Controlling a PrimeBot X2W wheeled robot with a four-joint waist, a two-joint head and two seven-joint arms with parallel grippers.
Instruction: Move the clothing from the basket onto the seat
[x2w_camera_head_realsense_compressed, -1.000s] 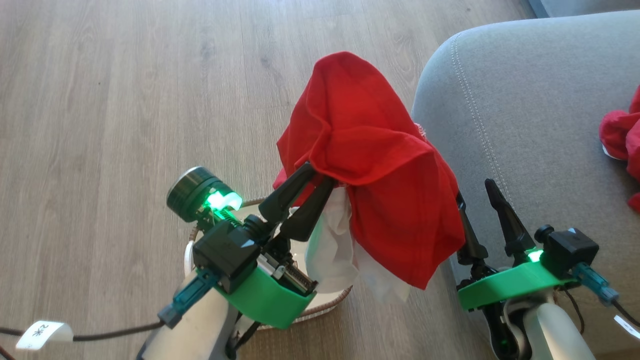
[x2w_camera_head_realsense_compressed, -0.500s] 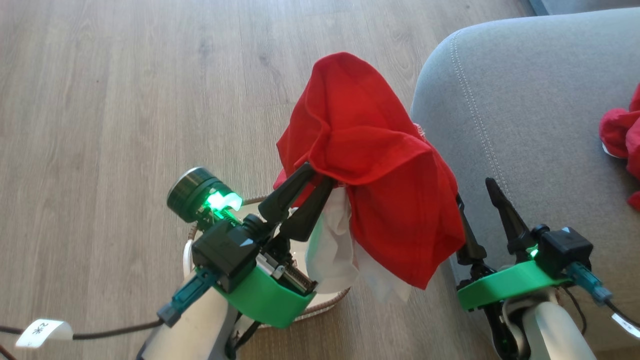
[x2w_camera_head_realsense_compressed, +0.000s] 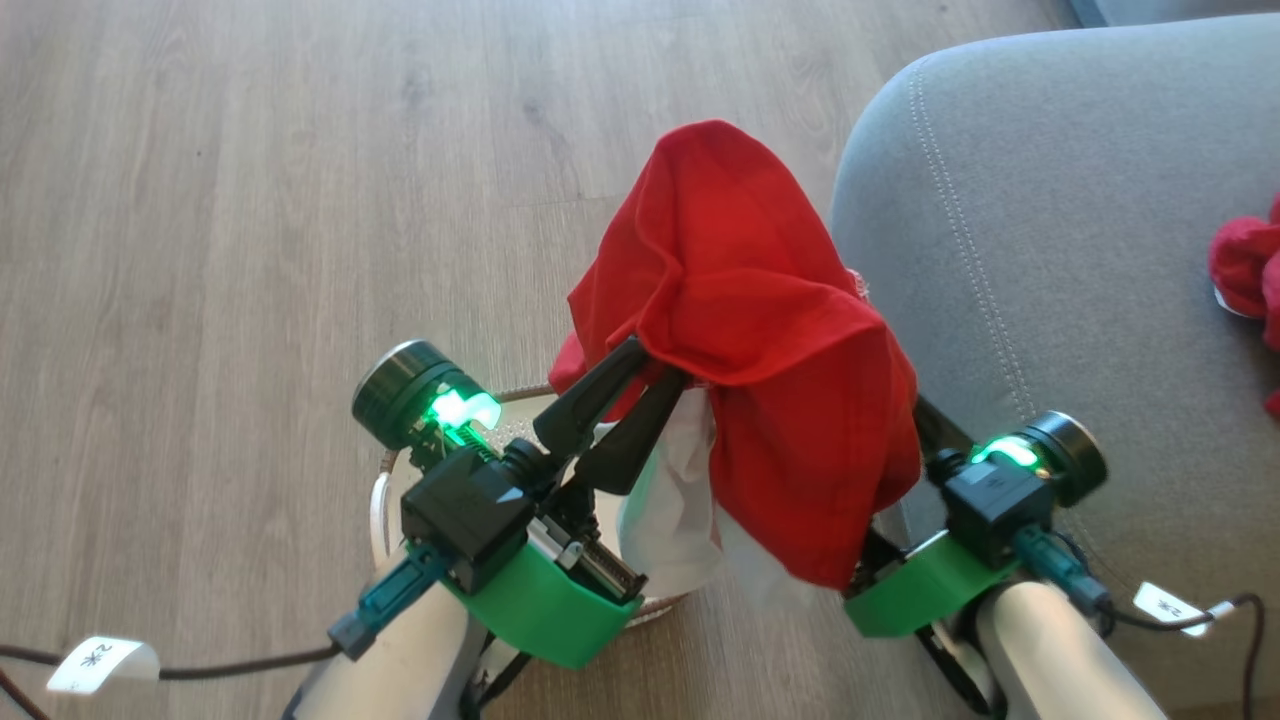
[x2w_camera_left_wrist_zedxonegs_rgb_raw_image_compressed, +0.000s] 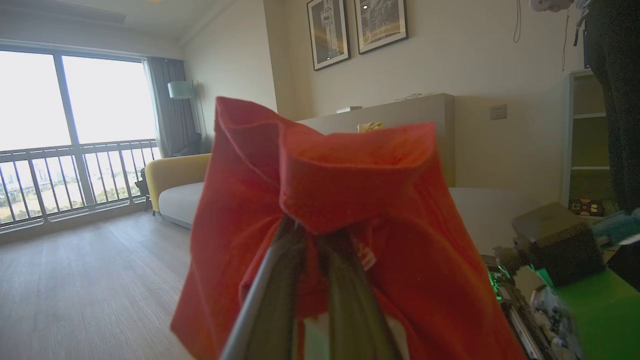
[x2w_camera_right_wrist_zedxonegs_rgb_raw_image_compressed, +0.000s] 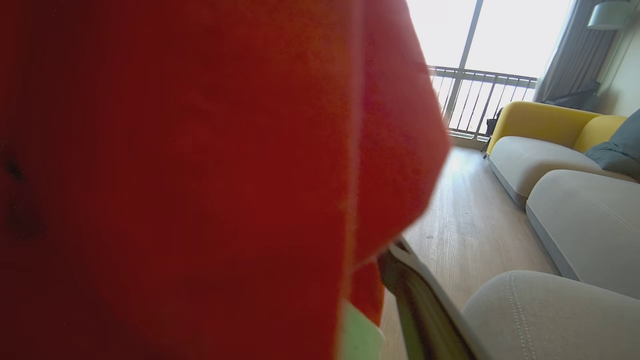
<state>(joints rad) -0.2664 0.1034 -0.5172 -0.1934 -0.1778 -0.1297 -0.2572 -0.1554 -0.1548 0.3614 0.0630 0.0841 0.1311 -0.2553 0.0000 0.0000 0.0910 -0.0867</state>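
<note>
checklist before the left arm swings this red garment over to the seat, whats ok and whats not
1. Grip: left gripper shut on the red garment: ok.
2. Garment clear of the basket: its white part hangs low over it: cannot tell.
3. Right gripper clear of the load: open, with the fabric draped against its fingers: not ok.
4. Landing spot: bare grey seat beside the other red garment: ok.
</note>
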